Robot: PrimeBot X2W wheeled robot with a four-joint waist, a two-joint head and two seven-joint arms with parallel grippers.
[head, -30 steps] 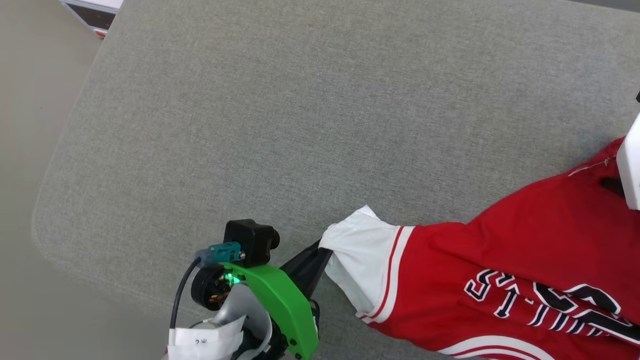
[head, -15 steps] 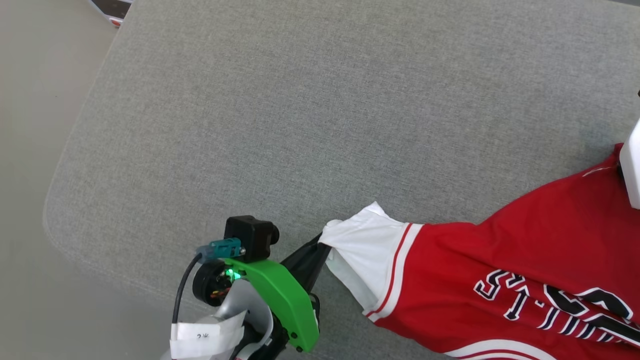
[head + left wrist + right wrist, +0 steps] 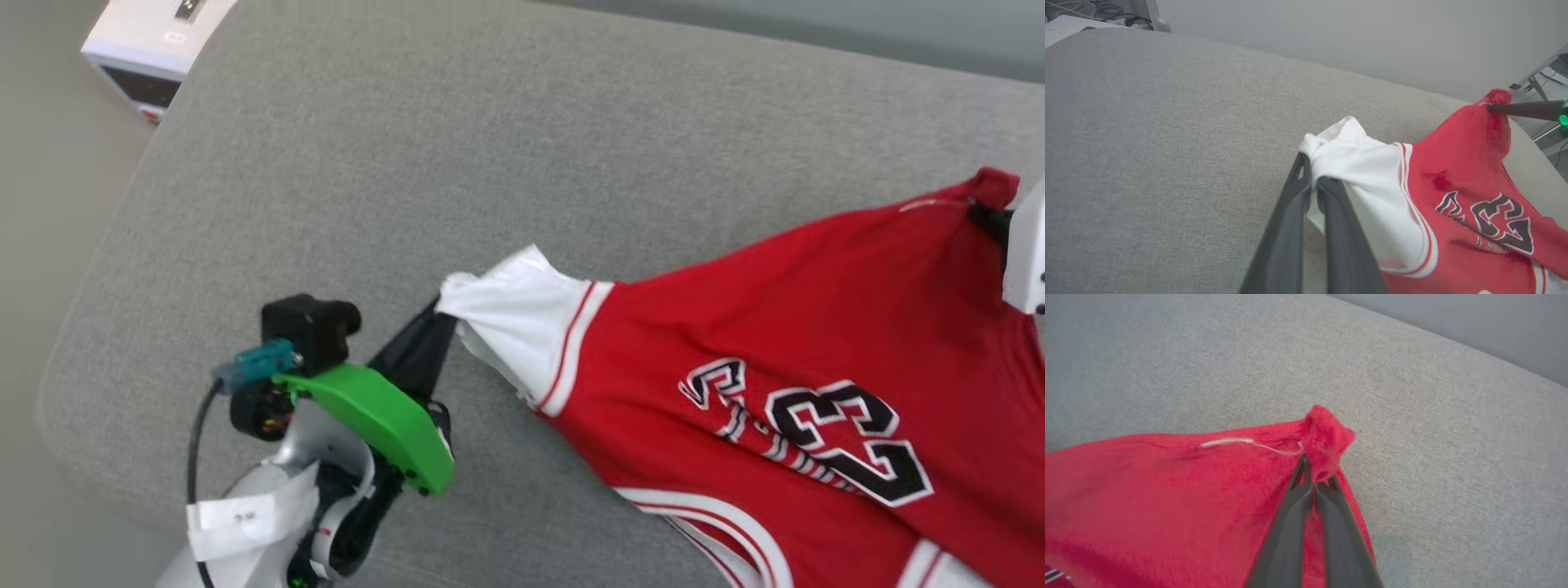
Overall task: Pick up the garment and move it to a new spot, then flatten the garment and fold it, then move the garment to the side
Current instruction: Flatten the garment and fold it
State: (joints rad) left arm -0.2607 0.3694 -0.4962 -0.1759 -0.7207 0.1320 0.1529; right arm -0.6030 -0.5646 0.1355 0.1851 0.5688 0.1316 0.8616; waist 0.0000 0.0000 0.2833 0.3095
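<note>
Two grippers stretch the shirt (image 3: 735,343).
Left gripper (image 3: 1312,169) is clamped on a white sleeve (image 3: 1367,163), right gripper (image 3: 1312,475) pinches a red corner (image 3: 1327,433); the shirt spreads across the grey cushion's (image 3: 490,163) right half.

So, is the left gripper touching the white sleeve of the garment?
Touching. The left wrist view shows the left gripper with both fingers pinched shut on the bunched white sleeve of the garment, with no gap.

Between left pincer (image 3: 441,314) and right pincer (image 3: 1313,482): garment (image 3: 735,318), over cushion (image 3: 408,163); box (image 3: 155,41) far left.
</note>
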